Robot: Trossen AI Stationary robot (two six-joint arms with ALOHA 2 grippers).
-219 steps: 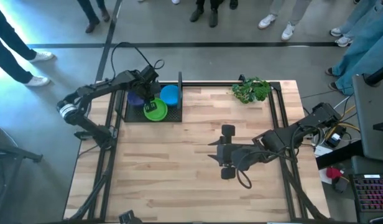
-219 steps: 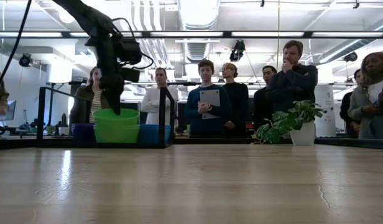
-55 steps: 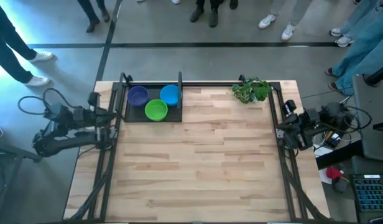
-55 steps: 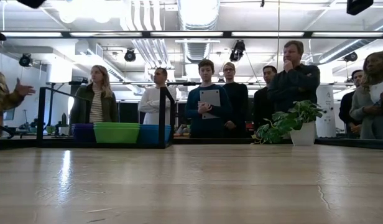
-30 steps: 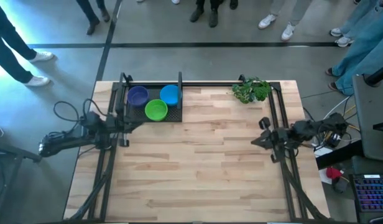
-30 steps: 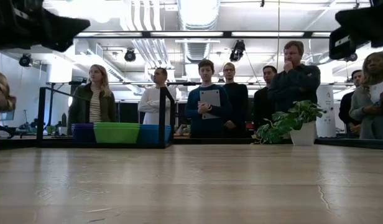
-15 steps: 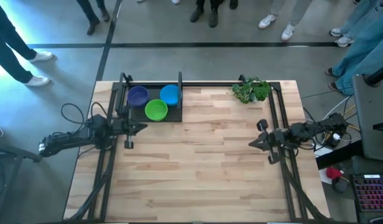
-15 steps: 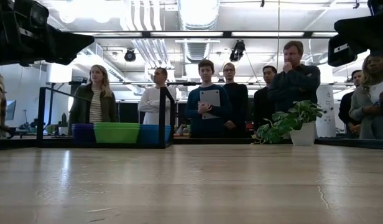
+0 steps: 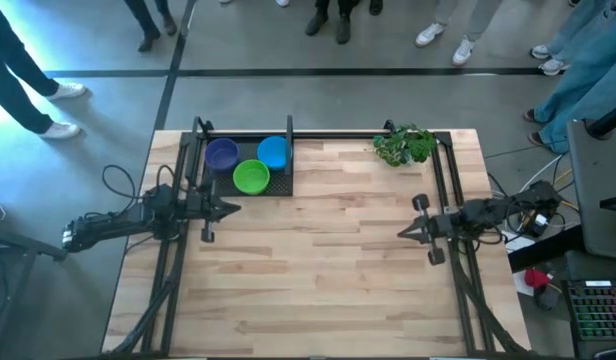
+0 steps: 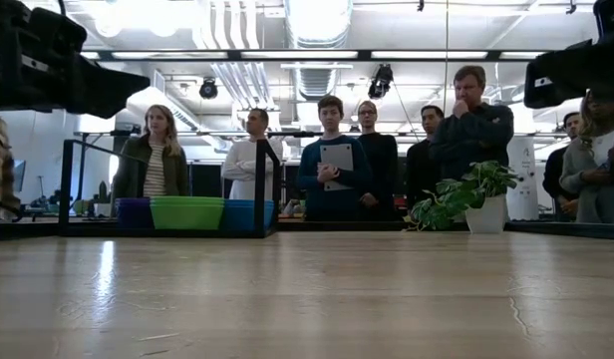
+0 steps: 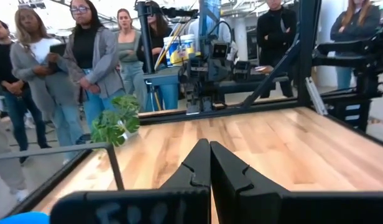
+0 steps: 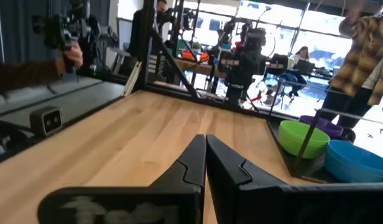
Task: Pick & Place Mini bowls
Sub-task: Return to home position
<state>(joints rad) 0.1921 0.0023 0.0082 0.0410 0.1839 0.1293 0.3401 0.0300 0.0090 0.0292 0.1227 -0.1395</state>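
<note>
From above, the left gripper (image 9: 228, 208) hangs over the left edge of the table (image 9: 318, 280), just in front of the black shelf (image 9: 283, 186). The right gripper (image 9: 403, 233) hangs over the right edge. Both point inward. The mini bowls sit in the shelf: a purple bowl (image 9: 221, 153), a blue bowl (image 9: 273, 152), and a green bowl (image 9: 251, 177) nearer the front. A plant (image 9: 405, 145) stands at the far right corner.

In the low view the bowls make a row inside the shelf, with people standing behind.

In the left wrist view the fingers (image 11: 194, 165) are pressed together with nothing between them.

In the right wrist view the fingers (image 12: 191, 158) are also pressed together.
</note>
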